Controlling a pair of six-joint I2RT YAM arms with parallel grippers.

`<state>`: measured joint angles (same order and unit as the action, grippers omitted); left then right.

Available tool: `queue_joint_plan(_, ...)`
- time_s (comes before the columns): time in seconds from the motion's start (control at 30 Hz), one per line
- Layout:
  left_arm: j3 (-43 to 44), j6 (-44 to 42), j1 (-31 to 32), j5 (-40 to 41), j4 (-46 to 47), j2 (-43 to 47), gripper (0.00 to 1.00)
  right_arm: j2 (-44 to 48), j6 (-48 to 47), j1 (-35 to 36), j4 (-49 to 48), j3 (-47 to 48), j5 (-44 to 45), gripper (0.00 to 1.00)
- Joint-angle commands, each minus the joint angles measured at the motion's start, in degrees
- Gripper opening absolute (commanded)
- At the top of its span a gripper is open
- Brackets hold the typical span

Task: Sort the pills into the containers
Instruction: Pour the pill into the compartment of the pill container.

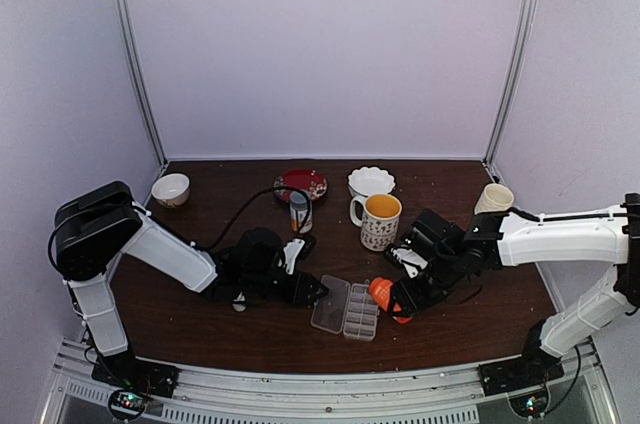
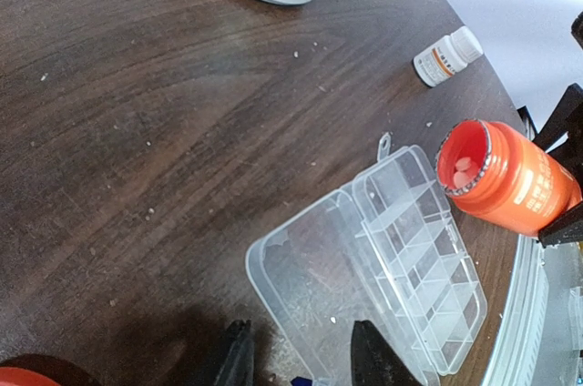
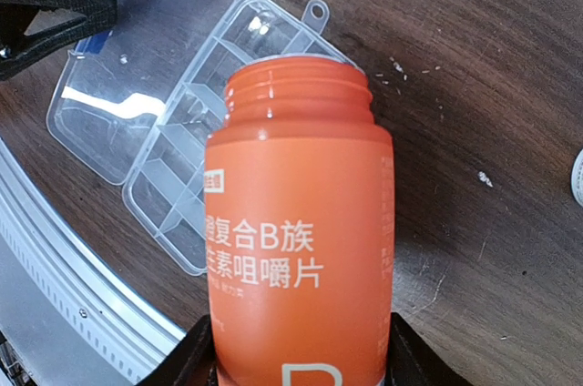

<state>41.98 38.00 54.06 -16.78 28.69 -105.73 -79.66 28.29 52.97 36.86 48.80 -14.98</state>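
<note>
You had the left gripper (image 2: 302, 345) with jaws spread at the open lid of the clear pill box (image 2: 414, 254), while just right of it the right gripper (image 3: 302, 354) pinched the uncapped orange bottle (image 2: 515, 181), tipped toward the box, pale pills (image 2: 463, 167) showing in its mouth.

We see a clear, glossy plastic pill box (image 2: 414, 254), a smooth orange plastic bottle (image 3: 301, 249) and a matt wood-grain table (image 2: 137, 131).
</note>
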Motion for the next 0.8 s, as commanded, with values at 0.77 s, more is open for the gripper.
queue_joint_plan(0.77, -0.5, 0.01, 0.25, -0.08, 2.69, 0.56, 0.4, -6.07, -4.25, 0.05, 6.15, 8.11, 3.12, 0.0)
